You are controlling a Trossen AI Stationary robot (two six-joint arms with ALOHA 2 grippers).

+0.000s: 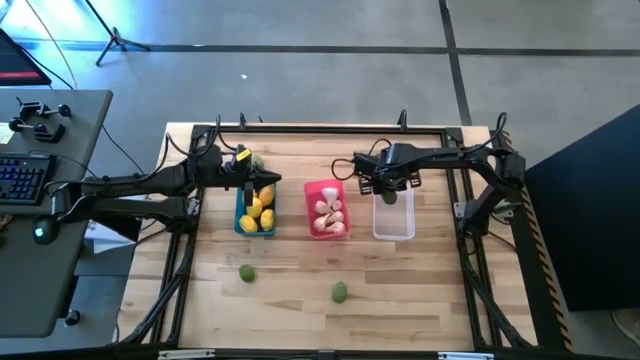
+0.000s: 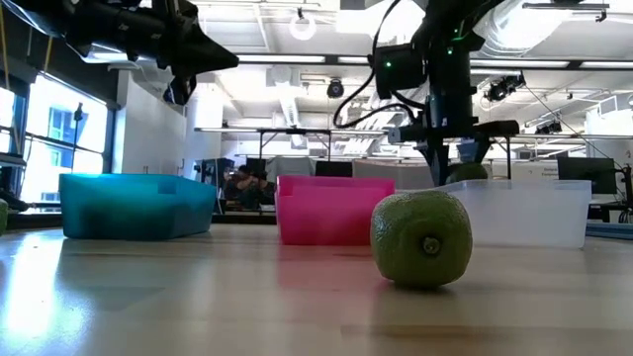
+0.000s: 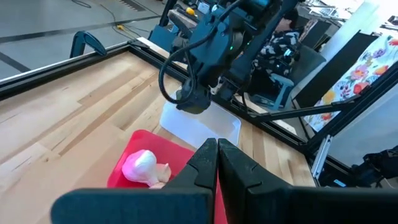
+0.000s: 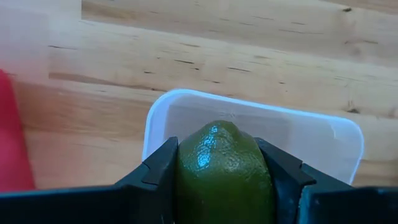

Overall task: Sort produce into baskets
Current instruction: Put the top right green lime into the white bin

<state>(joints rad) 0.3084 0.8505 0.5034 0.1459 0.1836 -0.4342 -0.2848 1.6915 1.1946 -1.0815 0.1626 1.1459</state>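
Note:
My right gripper (image 1: 388,188) is shut on a dull green fruit (image 4: 221,171) over the far end of the translucent white basket (image 1: 394,218). In the low view the fruit (image 2: 471,171) hangs just above the basket's rim (image 2: 524,188). My left gripper (image 1: 262,182) is shut and empty above the blue basket (image 1: 255,212), which holds several yellow lemons (image 1: 257,211). The pink-red basket (image 1: 326,210) between them holds white garlic bulbs (image 3: 142,166). Two more green fruits (image 1: 246,273) (image 1: 340,291) rest on the table nearer the front. My right gripper pinches the green fruit by two opposite sides (image 4: 186,171) between its two fingers (image 4: 158,171). The fingers come from above, pointing down. The fruit is lifted clear, over the inside of the white basket (image 4: 249,121).
The three baskets stand in a row across the table's middle, blue at the left, white at the right. The wooden table (image 1: 300,320) has a dark frame rail around it. A desk with a keyboard (image 1: 25,175) stands off the table's left.

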